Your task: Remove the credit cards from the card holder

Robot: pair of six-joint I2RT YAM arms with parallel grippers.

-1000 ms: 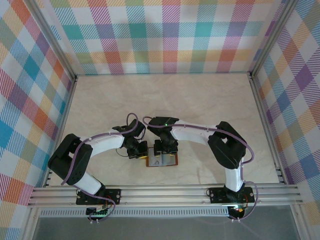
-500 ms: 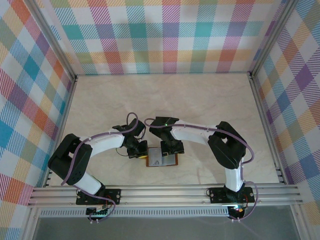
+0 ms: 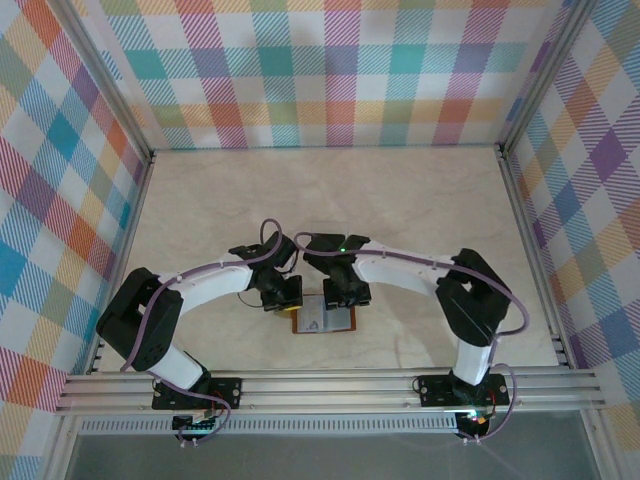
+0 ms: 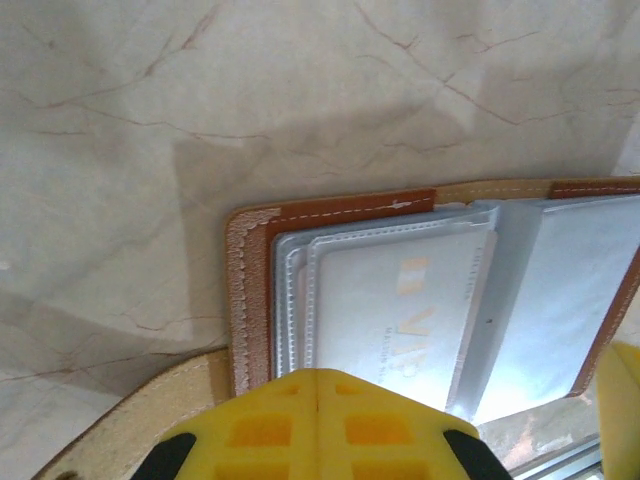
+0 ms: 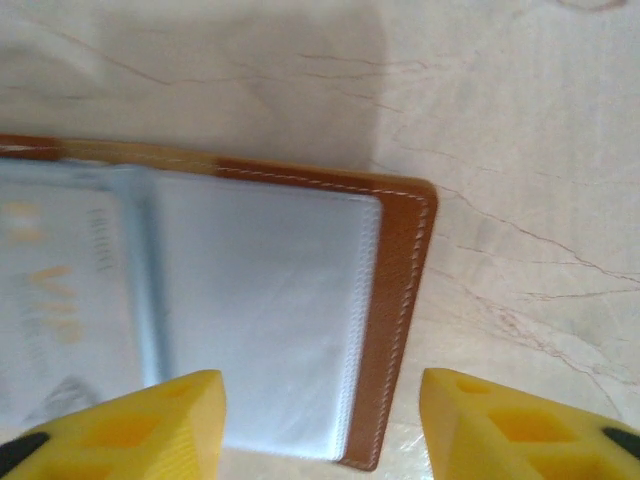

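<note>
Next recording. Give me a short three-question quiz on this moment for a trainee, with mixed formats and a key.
1. True or false: the card holder lies folded shut.
2. Which gripper has its fingers spread apart? A) left gripper B) right gripper C) both
3. Fill in: the card inside the holder bears the gold letters ___.
Key: 1 false, it lies open. 2 B; the left gripper's fingers are pressed together. 3 VIP.
</note>
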